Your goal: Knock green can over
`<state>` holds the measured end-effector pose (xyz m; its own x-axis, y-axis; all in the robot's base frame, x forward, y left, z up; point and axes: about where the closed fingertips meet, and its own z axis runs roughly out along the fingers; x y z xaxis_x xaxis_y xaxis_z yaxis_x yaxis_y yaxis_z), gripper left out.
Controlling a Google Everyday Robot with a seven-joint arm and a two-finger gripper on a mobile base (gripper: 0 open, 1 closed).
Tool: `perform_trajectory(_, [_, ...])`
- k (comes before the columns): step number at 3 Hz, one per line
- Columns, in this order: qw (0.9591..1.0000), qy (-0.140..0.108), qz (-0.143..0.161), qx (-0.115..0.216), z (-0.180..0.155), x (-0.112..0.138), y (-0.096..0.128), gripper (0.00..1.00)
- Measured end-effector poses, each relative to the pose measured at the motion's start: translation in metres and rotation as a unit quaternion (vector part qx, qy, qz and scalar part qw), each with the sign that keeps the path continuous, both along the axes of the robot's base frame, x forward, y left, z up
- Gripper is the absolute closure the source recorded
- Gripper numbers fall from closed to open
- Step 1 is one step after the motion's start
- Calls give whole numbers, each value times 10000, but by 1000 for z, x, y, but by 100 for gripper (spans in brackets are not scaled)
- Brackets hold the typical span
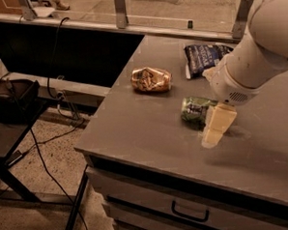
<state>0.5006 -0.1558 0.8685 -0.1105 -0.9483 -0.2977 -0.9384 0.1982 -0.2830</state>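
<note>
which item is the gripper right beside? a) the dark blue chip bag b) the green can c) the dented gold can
b, the gripper is low over the table right beside the green can; the gold can and chip bag lie apart from it
</note>
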Motion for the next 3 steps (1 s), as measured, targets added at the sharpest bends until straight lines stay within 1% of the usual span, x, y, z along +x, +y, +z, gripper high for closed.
perform_trajectory(1, [9999,68,-59,63,1,1,-4,0])
perform_trajectory(2, [9985,283,-205,413,2,9,-37,0])
perform_trajectory(3, [9972,327,-164,656,5,14,-62,0])
